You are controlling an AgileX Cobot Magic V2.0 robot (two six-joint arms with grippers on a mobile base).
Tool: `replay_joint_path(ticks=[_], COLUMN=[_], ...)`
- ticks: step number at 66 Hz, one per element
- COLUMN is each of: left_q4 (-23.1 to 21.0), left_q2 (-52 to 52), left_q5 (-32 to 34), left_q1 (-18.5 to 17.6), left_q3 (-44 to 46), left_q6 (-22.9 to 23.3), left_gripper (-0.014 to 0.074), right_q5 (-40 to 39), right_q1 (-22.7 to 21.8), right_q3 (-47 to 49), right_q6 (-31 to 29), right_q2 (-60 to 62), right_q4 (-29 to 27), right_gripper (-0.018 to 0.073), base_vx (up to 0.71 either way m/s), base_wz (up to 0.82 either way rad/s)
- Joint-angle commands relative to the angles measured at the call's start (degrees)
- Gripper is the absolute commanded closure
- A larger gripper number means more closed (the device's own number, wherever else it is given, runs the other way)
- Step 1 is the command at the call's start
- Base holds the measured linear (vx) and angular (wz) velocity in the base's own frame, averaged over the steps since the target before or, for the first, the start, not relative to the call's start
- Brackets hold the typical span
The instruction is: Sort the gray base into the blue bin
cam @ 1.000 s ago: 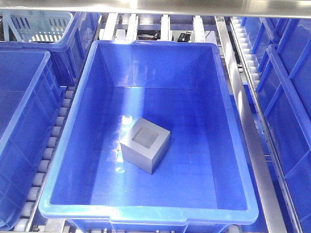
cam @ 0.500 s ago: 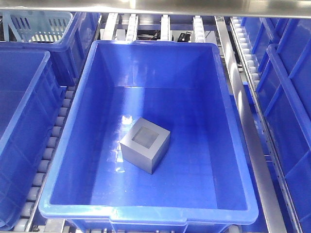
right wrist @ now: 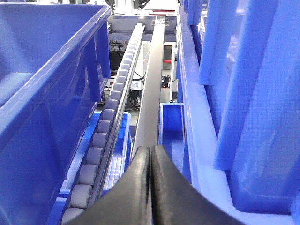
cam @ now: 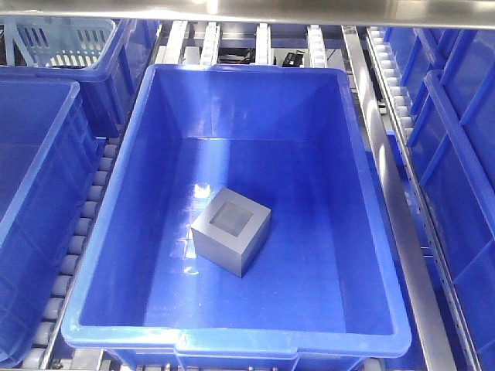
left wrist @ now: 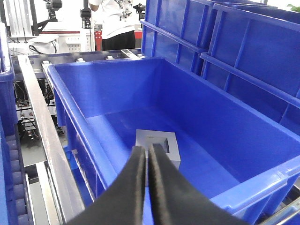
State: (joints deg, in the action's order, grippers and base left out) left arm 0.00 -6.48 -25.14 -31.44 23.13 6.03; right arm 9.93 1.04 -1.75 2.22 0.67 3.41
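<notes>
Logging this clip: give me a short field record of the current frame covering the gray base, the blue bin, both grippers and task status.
gray base: rests on the bin floor, left of centre, square recess facing up, nothing touching it
blue bin: large crate on the roller lanes, holds only the base
left gripper: shut, empty, outside the bin at its near rim, base visible beyond the tips
right gripper: shut, empty, over the roller track beside the bin
neighbours: more blue crates on both sides; pale slotted basket far left
task status: base appears already in the bin
</notes>
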Motion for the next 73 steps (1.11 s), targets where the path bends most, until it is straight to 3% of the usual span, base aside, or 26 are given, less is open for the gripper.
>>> replay_joint_path(ticks=[1,8,12,31,42,55,73], left_q4=[-0.7,0.0,-0.3,-0.5,-0.5,0.3,0.0], left_q2=[-0.6,-0.6,-0.6,2.3,4.3,8.0,8.0], left_q5=[4.0,4.5,5.1,7.0,11.8,23.3,21.1], left_q1=[-0.1,0.3,2.6,25.4,33.2,34.5,33.3], left_q3=[1.4,0.3,-0.6,-9.9,-16.4,-26.3,-26.4], left_q6=[0.2,0.1,0.0,0.0,0.0,0.2,-0.3], left_gripper=[0.0603,0.0603,0.0603,0.0603,0.0603,0.0603,0.0602], right_q5=[-4.3,-4.3,-4.3,-4.3,-4.3,-4.3,-4.3], right_q1=[-0.3,-0.3,-0.3,-0.3,-0.3,-0.3,-0.3], right_q3=[-0.8,-0.8,-0.8,-0.8,-0.8,-0.8,-0.8], right_q6=[-0.3,-0.3,-0.3,-0.3,-0.3,-0.3,-0.3], right_q2=[0.7,0.7,0.7,0.7,0.7,0.7,0.7], right_q4=[0.4,0.4,0.4,0.4,0.4,0.4,0.4], right_gripper=[0.0568,0.0568,0.0568,0.0568,0.0568,0.0568,0.0568], base_vx=[0.00,0.00,0.00,0.00,0.00,0.00,0.00], base_wz=[0.00,0.00,0.00,0.00,0.00,0.00,0.00])
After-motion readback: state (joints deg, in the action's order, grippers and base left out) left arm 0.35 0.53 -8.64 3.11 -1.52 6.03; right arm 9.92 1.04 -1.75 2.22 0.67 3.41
